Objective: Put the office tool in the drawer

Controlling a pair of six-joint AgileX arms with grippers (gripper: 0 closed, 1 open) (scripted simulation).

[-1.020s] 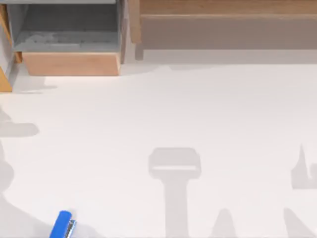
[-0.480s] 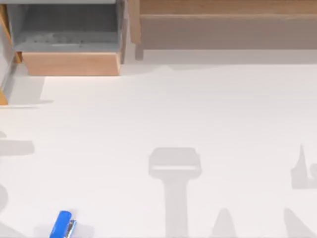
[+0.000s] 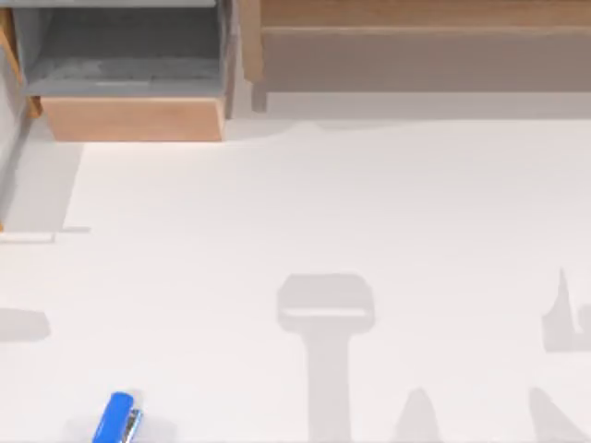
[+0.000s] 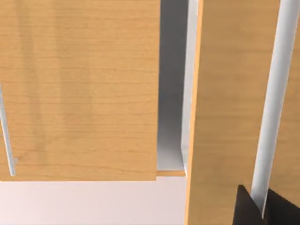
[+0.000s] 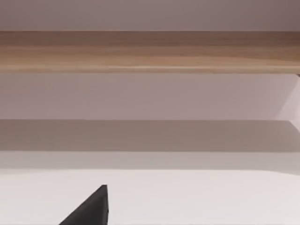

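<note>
**Stapler at the near left edge, drawer open at the left edge**

Stapler [image 3: 116, 419], small and bright blue with a sliver of silver metal along one side, lies flat on the white table [image 3: 369, 203] close to the near edge on the left, tilted a little off square. It stands alone, well apart from everything else.

The drawer [image 3: 129, 83] is at the left edge, pulled out toward the near side and mostly out of the top view; the grey space with a light tan board at the far left corner is a fixed part of the cabinet. Just beside it to the right runs the long wooden shelf unit [image 3: 425, 46], spanning the rest of the far edge, with a dim recess under its top board.

The table surface is plain and white, crossed by soft grey shadows: a hammer-like shape near the middle of the near half, pointed shapes at the near right, and a patch at the left edge.

In the left wrist view, tan wood-grain panels and a pale grey gap between them stand close to the camera, with a dark fingertip [image 4: 248, 208] at the frame's edge; whether the left gripper's fingers are apart or together cannot be told. The right wrist view looks across the white table at the shelf unit's wooden board [image 5: 150, 51], with one dark fingertip [image 5: 91, 208] in sight; the spread of the right gripper's fingers cannot be told either.
</note>
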